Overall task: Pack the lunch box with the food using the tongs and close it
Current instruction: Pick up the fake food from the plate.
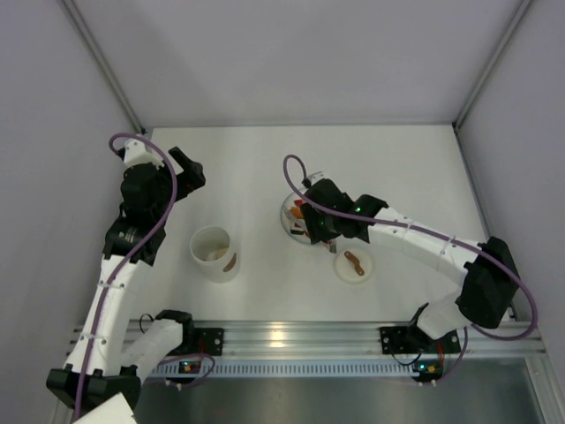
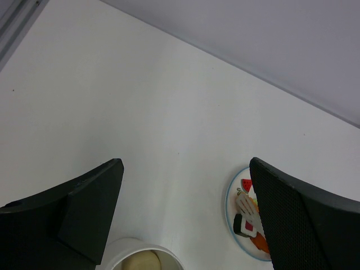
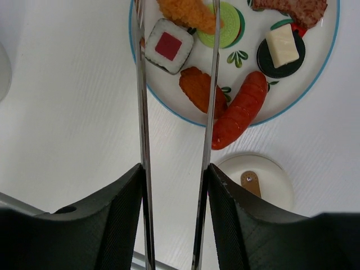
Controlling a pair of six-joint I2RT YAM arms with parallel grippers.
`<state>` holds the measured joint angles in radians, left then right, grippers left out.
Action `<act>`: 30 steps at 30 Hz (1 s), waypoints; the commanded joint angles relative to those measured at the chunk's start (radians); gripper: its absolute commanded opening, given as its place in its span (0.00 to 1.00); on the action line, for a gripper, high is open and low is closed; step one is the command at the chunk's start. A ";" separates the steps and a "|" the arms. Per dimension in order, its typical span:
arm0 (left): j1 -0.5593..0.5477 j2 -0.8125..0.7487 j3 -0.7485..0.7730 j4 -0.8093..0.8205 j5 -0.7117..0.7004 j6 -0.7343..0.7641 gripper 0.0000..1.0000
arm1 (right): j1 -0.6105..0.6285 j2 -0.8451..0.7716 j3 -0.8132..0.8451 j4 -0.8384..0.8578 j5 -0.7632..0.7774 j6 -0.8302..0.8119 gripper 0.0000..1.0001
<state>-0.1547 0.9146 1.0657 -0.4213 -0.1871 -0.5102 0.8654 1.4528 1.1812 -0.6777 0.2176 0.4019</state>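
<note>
Tongs (image 3: 143,140) sit in the right gripper (image 3: 174,185), its jaws squeezed onto the two blades from outside, a firm hold on the tool. Nearest the jaws there's only bare worktop (image 3: 67,112) between the blades. The white lid (image 3: 256,183) lies just off the near edge of the plate (image 3: 315,56), right of the blades. Now the blades cross the plate's near rim and run on over it, long axis pointing straight away from the wrist. The tips leave the wrist view, so I can't tell how far across the plate they reach.

Here's what matters: the food (image 3: 281,45) lies dead ahead. Between the blades sit the orange fried piece (image 3: 197,87) at the plate's near rim, and the sushi roll (image 3: 169,46) just beyond it. The red sausage (image 3: 239,115) lies outside the right blade, overhanging the plate's rim. I'd judge a pinch on one of those two comes next.

Off to the left of the plate, well apart from it, stands the lunch box (image 1: 214,252), lid off. The left gripper (image 2: 185,169) hangs beyond the box, farther from the plate than the right one, jaws spread wide, holding nothing.
</note>
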 commanded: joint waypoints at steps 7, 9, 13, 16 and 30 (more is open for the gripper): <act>0.009 -0.008 -0.007 0.021 0.006 0.006 0.99 | -0.014 0.078 0.135 0.033 0.032 -0.046 0.42; 0.009 -0.008 -0.007 0.019 0.005 0.006 0.99 | -0.014 0.089 0.153 0.017 0.043 -0.052 0.41; 0.009 -0.008 -0.007 0.019 0.006 0.006 0.99 | -0.014 0.101 0.178 -0.019 0.071 -0.067 0.40; 0.009 -0.008 -0.009 0.018 0.008 0.006 0.99 | -0.014 0.097 0.195 -0.051 0.071 -0.080 0.39; 0.009 -0.003 -0.009 0.019 0.012 0.004 0.99 | -0.014 0.070 0.158 -0.082 0.052 -0.129 0.45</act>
<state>-0.1547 0.9146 1.0657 -0.4213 -0.1802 -0.5102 0.8631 1.5497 1.3289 -0.7303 0.2684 0.2966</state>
